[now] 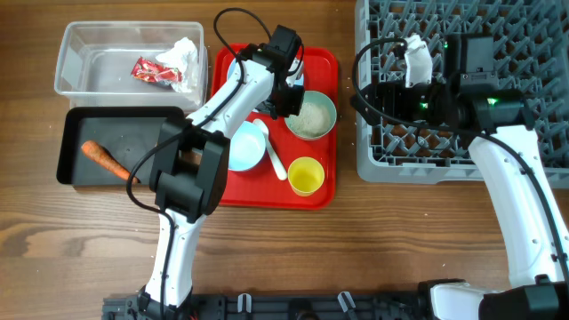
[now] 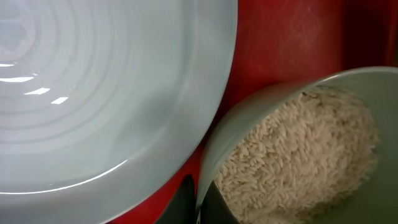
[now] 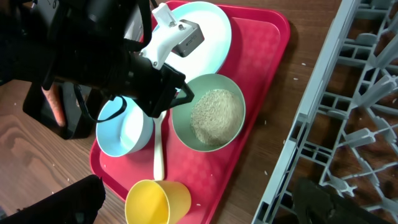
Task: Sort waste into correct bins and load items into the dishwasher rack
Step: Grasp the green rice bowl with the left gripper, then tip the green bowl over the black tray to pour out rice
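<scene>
My left gripper (image 1: 289, 102) is shut on the rim of the pale green bowl (image 1: 311, 116), with one finger inside and one outside (image 2: 199, 208). The bowl holds white rice grains (image 2: 298, 155). Beside it on the red tray (image 1: 324, 71) are the light blue plate (image 2: 93, 93), the light blue bowl (image 1: 246, 147), the white spoon (image 1: 274, 156) and the yellow cup (image 1: 306, 175), which stands upright. My right gripper (image 1: 366, 96) is open and empty, above the left edge of the grey dishwasher rack (image 1: 391, 164). No brown lump shows.
The clear tub (image 1: 80, 44) at the back left holds the white napkin (image 1: 182, 53) and the red wrapper (image 1: 156, 69). The black tray (image 1: 133, 133) in front of it holds the carrot (image 1: 105, 158). Loose grains lie on the wood by the rack.
</scene>
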Controlling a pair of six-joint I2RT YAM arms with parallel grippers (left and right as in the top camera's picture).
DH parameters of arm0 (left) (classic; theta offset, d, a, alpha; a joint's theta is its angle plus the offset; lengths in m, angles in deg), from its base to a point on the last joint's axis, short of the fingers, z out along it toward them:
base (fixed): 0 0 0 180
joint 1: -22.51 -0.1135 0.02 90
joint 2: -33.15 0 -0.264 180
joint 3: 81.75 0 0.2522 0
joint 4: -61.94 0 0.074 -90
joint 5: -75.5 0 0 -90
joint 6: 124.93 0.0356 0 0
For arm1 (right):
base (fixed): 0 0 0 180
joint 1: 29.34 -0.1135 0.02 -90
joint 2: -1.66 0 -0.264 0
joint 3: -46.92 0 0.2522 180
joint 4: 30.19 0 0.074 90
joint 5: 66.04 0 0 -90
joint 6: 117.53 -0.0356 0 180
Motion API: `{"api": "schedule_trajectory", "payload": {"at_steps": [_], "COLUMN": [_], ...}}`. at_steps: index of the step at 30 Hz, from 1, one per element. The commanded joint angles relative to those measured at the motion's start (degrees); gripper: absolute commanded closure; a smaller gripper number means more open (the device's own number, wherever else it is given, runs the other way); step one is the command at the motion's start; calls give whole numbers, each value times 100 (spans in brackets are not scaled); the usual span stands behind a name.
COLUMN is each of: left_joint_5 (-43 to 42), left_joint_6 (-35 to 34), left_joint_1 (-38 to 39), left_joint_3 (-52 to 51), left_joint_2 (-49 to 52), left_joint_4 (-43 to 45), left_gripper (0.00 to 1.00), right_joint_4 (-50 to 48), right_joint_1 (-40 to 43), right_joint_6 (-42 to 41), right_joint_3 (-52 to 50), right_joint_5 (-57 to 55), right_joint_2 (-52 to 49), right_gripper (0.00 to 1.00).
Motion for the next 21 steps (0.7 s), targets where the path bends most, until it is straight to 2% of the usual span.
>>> {"api": "schedule_trajectory", "payload": {"at_steps": [1,6,11,14,17,21], "left_joint_5": [-37,-758,-848,-846,-739,-411], "left_joint_6": [-205,-280,-466,-468,-752,-769], "left_joint_1": [-2,-87,-516,-1097,-2024,-3239], "left_joint_3": [-2,160,164,164,164,164], "left_joint_2": [-35,-627,-1460,-1902,-2347,-2538], "left_joint_4": [-11,-98,-380,-887,-1563,-2288], "left_gripper": [96,96,96,96,96,96], "right_joint_4": [-2,0,2,2,-37,-92], "right_joint_1": [13,13,13,13,13,13], "right_joint_6": [-26,-26,-26,-24,-20,-20], "right_joint_3": [118,118,118,118,118,118], "right_joint_5": [-35,-35,-35,-35,-35,-35], "right_joint_2": [-59,-59,-59,-59,-59,-59], "right_gripper": [0,0,0,0,0,0]}}
